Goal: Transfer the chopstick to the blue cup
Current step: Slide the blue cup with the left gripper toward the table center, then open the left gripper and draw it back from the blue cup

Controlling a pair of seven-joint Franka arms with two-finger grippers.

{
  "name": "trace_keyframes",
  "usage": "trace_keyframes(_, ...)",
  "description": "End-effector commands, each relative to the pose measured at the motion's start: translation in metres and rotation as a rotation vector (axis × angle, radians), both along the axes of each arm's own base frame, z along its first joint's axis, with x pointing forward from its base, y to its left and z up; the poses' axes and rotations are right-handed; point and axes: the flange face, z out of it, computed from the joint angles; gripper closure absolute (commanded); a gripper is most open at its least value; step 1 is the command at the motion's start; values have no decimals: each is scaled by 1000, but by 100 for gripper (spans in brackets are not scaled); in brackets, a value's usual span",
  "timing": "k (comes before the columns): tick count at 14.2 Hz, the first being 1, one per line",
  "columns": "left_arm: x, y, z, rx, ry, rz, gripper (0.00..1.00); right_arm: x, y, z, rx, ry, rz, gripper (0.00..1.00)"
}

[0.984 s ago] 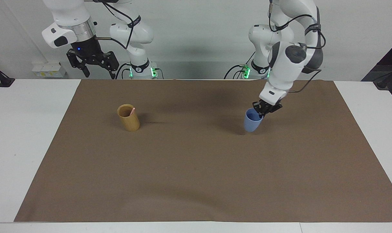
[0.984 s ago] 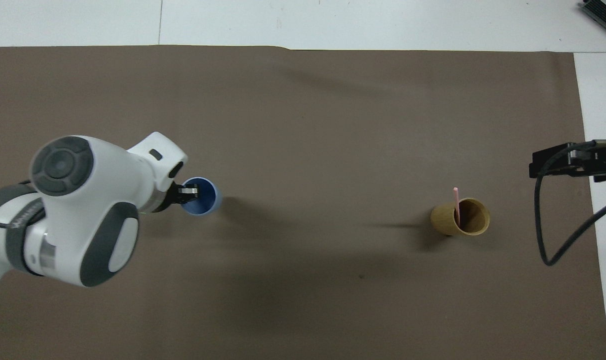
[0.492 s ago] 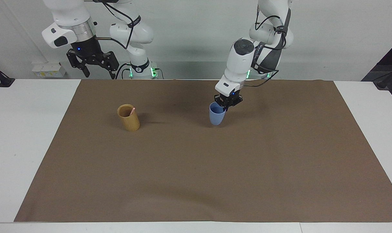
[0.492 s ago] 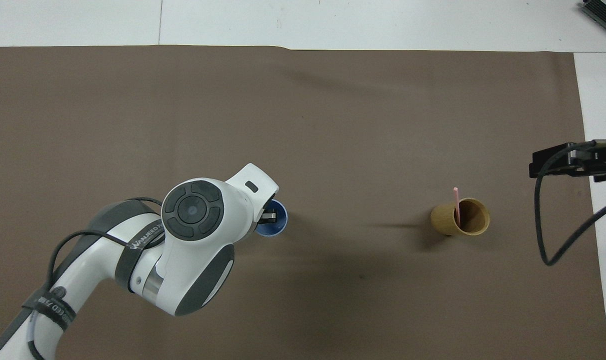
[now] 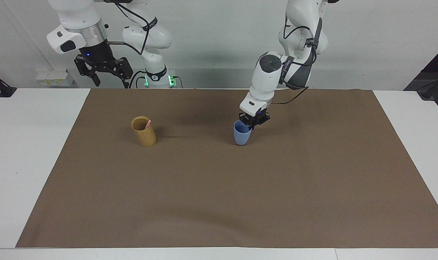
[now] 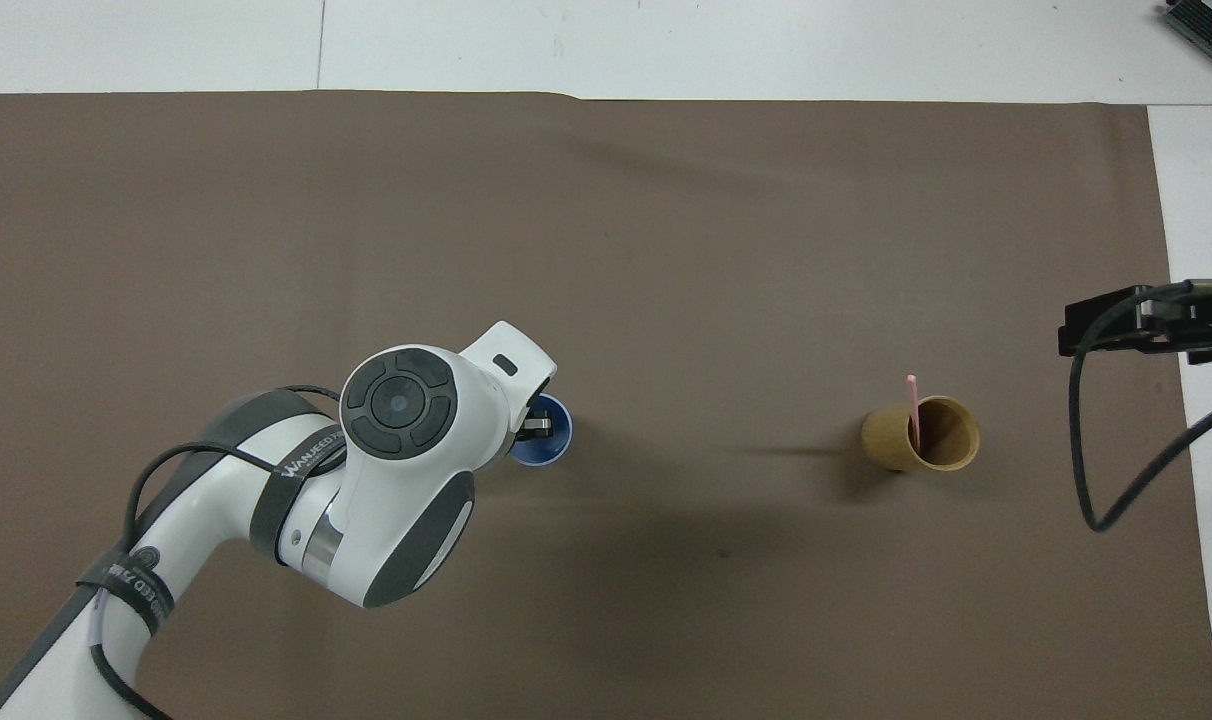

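The chopstick [image 6: 911, 412] stands near-upright in the tan cup [image 5: 144, 131] toward the right arm's end of the brown mat [image 5: 219, 202], its tip apparently leaning away from the robots. Mid-mat, the left gripper [image 5: 252, 121] clamps the blue cup's [image 5: 242, 133] rim. The right gripper [image 5: 102, 70] waits spread open over the mat's edge.

Left claw [image 5: 253, 122] clamped low; right claw [image 5: 102, 72] hangs spread, waiting.

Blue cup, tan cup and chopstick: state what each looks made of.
Blue cup: probably plastic, smooth, even matte colour, thin rim.
Tan cup: plastic or bamboo-like; uniform mustard tone, no visible grain.
Chopstick: pale pink, thin and straight; plastic or painted wood, cannot tell.
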Motion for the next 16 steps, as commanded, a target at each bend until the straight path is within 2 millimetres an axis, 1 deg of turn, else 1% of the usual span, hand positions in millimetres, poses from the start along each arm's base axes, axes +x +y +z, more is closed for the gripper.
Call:
trace_keyframes(1, 0, 0, 4, 0, 11, -8, 99, 0, -1, 0, 8, 9, -13, 0)
trace_keyframes(3, 0, 0, 5, -1, 10, -8, 74, 0, -1, 0, 8, 10, -15, 0)
trace_keyframes(4, 0, -1, 5, -2, 10, -7, 59, 0, -1, 0, 8, 10, -13, 0)
trace_keyframes(5, 0, -2, 6, -4, 7, -7, 49, 0, -1, 0, 8, 10, -13, 0)
trace_keyframes(6, 2, -2, 7, -9, 1, 0, 29, 0, 0, 0, 8, 7, -13, 0)
trace_keyframes(8, 5, -2, 11, -11, -2, 1, 9, 0, 0, 0, 8, 9, -13, 0)
trace_keyframes(9, 9, 0, 17, -17, -11, 5, 2, 0, 0, 0, 8, 7, -13, 0)
trace_keyframes(10, 11, 5, 26, -23, -20, 11, 0, 0, 0, 0, 8, 7, -13, 0)
trace_keyframes(11, 17, 13, 44, -30, -31, 28, 0, 0, 0, 0, 8, 7, -13, 0)
trace_keyframes(14, 38, 47, 110, -15, -13, 35, 0, 0, 0, 0, 8, 7, -13, 0)
trace_keyframes(16, 53, 79, 152, 3, 21, 35, 0, 0, 0, 0, 8, 9, -13, 0)
